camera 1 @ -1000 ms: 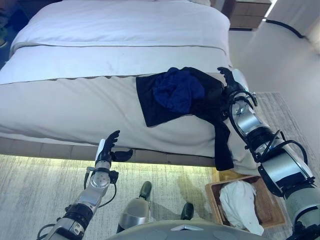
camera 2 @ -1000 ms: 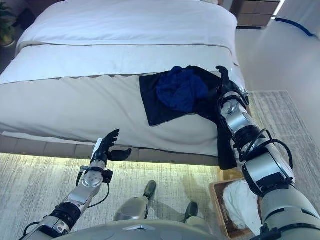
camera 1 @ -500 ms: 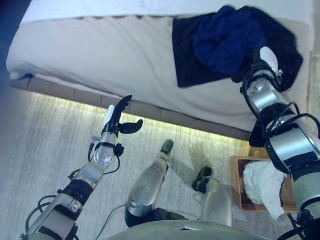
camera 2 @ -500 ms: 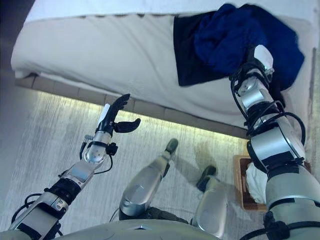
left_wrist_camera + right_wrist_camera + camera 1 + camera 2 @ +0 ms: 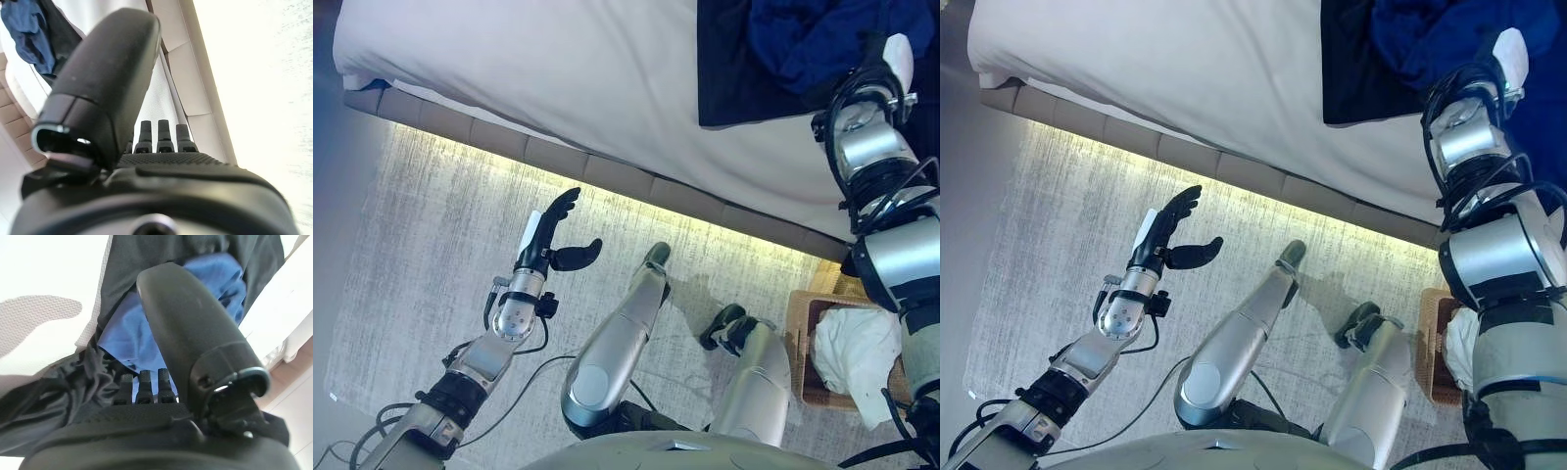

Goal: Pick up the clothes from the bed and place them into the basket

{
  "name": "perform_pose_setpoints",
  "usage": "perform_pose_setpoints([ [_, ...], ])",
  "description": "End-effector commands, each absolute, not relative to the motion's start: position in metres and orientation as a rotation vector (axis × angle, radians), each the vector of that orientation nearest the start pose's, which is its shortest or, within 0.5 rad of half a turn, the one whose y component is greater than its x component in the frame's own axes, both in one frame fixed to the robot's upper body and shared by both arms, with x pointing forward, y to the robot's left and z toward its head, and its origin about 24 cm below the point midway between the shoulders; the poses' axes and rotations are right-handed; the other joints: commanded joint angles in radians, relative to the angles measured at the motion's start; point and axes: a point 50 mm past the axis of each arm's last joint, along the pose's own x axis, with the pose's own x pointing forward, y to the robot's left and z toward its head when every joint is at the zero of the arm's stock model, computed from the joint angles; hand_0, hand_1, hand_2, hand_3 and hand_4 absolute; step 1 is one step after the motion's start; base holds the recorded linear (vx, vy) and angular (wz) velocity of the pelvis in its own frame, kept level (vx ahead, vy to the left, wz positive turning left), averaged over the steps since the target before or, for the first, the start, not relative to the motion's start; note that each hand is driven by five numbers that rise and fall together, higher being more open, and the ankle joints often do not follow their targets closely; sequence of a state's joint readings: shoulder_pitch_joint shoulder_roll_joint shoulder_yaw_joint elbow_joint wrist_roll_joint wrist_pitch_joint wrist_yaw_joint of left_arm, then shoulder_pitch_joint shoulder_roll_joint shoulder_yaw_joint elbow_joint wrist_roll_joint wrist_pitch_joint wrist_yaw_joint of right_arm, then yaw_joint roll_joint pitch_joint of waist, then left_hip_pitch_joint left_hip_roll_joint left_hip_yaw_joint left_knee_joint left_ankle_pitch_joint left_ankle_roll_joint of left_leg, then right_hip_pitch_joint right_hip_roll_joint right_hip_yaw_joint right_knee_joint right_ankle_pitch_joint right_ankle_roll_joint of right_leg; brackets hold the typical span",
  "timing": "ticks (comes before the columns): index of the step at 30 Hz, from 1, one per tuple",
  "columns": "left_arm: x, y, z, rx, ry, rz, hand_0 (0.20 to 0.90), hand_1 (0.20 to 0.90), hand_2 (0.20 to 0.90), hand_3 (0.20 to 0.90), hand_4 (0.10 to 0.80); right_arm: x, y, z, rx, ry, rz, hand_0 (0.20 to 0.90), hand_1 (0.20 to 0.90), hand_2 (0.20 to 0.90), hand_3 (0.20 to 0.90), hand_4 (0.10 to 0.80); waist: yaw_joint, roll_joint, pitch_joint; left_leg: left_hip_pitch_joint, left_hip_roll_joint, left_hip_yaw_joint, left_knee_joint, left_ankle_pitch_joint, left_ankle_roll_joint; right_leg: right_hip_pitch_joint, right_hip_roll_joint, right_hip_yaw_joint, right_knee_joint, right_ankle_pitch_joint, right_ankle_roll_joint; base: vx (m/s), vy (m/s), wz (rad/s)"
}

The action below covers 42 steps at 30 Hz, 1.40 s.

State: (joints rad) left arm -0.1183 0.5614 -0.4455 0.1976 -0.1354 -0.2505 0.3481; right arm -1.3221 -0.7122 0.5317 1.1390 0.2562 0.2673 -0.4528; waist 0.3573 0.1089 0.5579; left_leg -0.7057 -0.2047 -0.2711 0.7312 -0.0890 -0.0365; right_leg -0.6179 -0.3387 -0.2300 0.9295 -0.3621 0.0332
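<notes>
Right hand [image 5: 195, 357], fingers straight and unclosed, just above black garment [image 5: 729, 69] and blue garment [image 5: 813, 39] on bed [image 5: 558, 69] at one o'clock; shallow closing risks dropping one short of basket [image 5: 803, 343].

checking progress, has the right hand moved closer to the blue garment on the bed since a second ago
Yes. The right hand has gone from the bed's edge beside the pile to just above the blue garment.
</notes>
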Motion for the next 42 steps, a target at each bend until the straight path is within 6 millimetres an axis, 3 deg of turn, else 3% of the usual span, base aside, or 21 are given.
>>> perform_pose_setpoints([
  [1, 0.259, 0.193, 0.081, 0.333, -0.318, -0.025, 0.9, 0.9, 0.9, 0.9, 0.8, 0.378, -0.3, 0.352, -0.591, -0.274, -0.85, 0.9, 0.9, 0.9, 0.9, 0.8, 0.013, 0.036, -0.038, -0.027, 0.005, 0.1, 0.101, -0.119, 0.099, -0.026, 0.079, -0.011, 0.068, 0.018, -0.072, 0.061, -0.016, 0.02],
  [4, 0.254, 0.196, 0.081, 0.338, -0.32, -0.027, 0.9, 0.9, 0.9, 0.9, 0.8, 0.373, -0.306, 0.36, -0.516, -0.291, -0.865, 0.9, 0.9, 0.9, 0.9, 0.8, 0.014, 0.034, -0.038, -0.066, 0.002, 0.098, 0.139, -0.127, 0.102, -0.067, 0.085, -0.001, 0.106, 0.006, -0.077, 0.072, -0.029, 0.0],
  [6, 0.252, 0.198, 0.082, 0.337, -0.324, -0.029, 0.9, 0.9, 0.9, 0.9, 0.8, 0.37, -0.308, 0.364, -0.487, -0.289, -0.868, 0.738, 0.738, 0.738, 0.711, 0.611, 0.016, 0.036, -0.038, -0.087, 0.0, 0.099, 0.159, -0.129, 0.104, -0.091, 0.086, 0.004, 0.125, 0.003, -0.078, 0.059, -0.038, 0.01],
  [7, 0.251, 0.198, 0.083, 0.337, -0.328, -0.03, 0.9, 0.9, 0.9, 0.9, 0.8, 0.369, -0.31, 0.366, -0.495, -0.284, -0.876, 0.721, 0.721, 0.721, 0.691, 0.591, 0.017, 0.038, -0.038, -0.098, -0.001, 0.099, 0.167, -0.131, 0.104, -0.102, 0.085, 0.006, 0.133, 0.001, -0.078, 0.058, -0.037, 0.01],
  [8, 0.25, 0.199, 0.084, 0.339, -0.334, -0.03, 0.9, 0.9, 0.9, 0.9, 0.8, 0.367, -0.313, 0.367, -0.506, -0.279, -0.88, 0.608, 0.608, 0.608, 0.56, 0.46, 0.019, 0.038, -0.038, -0.106, -0.003, 0.098, 0.172, -0.13, 0.105, -0.112, 0.086, 0.007, 0.141, 0.0, -0.079, 0.054, -0.033, 0.01],
  [9, 0.249, 0.199, 0.084, 0.34, -0.337, -0.03, 0.9, 0.9, 0.9, 0.9, 0.8, 0.367, -0.313, 0.368, -0.511, -0.279, -0.882, 0.554, 0.554, 0.554, 0.496, 0.396, 0.019, 0.038, -0.038, -0.109, -0.004, 0.097, 0.175, -0.13, 0.105, -0.115, 0.086, 0.007, 0.144, -0.001, -0.079, 0.071, -0.042, 0.01],
  [10, 0.248, 0.201, 0.085, 0.342, -0.346, -0.024, 0.9, 0.9, 0.9, 0.9, 0.8, 0.365, -0.316, 0.37, -0.527, -0.278, -0.893, 0.462, 0.462, 0.462, 0.389, 0.289, 0.022, 0.037, -0.038, -0.117, -0.005, 0.094, 0.176, -0.128, 0.105, -0.122, 0.088, 0.007, 0.147, -0.001, -0.079, 0.065, -0.045, 0.03],
  [11, 0.247, 0.202, 0.087, 0.343, -0.35, -0.018, 0.9, 0.9, 0.9, 0.9, 0.8, 0.364, -0.317, 0.372, -0.524, -0.282, -0.896, 0.338, 0.338, 0.338, 0.244, 0.144, 0.025, 0.037, -0.038, -0.123, -0.006, 0.092, 0.178, -0.127, 0.105, -0.128, 0.088, 0.005, 0.151, -0.001, -0.079, 0.07, -0.06, 0.04],
  [12, 0.246, 0.203, 0.088, 0.344, -0.353, -0.013, 0.9, 0.9, 0.9, 0.9, 0.8, 0.363, -0.317, 0.374, -0.525, -0.283, -0.899, 0.3, 0.3, 0.3, 0.2, 0.1, 0.027, 0.036, -0.038, -0.127, -0.007, 0.091, 0.18, -0.126, 0.105, -0.134, 0.088, 0.004, 0.153, -0.001, -0.078, 0.049, -0.066, 0.06],
  [25, 0.245, 0.217, 0.091, 0.374, -0.361, 0.02, 0.9, 0.9, 0.9, 0.9, 0.8, 0.363, -0.298, 0.393, -0.548, -0.391, -0.859, 0.3, 0.3, 0.3, 0.2, 0.1, 0.041, 0.03, -0.038, -0.113, -0.003, 0.08, 0.123, -0.093, 0.106, -0.119, 0.102, -0.018, 0.117, 0.022, -0.069, 0.013, -0.042, 0.02],
  [36, 0.253, 0.216, 0.096, 0.388, -0.374, 0.007, 0.9, 0.9, 0.9, 0.9, 0.8, 0.368, -0.308, 0.375, -0.528, -0.328, -0.844, 0.3, 0.3, 0.3, 0.2, 0.1, 0.039, 0.007, -0.038, 0.01, 0.017, 0.087, 0.041, -0.079, 0.093, 0.019, 0.098, -0.062, 0.046, 0.034, -0.068, -0.016, -0.033, -0.01],
  [42, 0.259, 0.214, 0.086, 0.376, -0.31, 0.006, 0.9, 0.9, 0.9, 0.9, 0.8, 0.384, -0.294, 0.346, -0.502, -0.289, -0.618, 0.3, 0.3, 0.3, 0.2, 0.1, 0.017, -0.016, -0.038, 0.152, 0.045, 0.09, -0.092, -0.043, 0.073, 0.157, 0.101, -0.063, -0.078, 0.069, -0.054, -0.002, -0.012, -0.02],
])
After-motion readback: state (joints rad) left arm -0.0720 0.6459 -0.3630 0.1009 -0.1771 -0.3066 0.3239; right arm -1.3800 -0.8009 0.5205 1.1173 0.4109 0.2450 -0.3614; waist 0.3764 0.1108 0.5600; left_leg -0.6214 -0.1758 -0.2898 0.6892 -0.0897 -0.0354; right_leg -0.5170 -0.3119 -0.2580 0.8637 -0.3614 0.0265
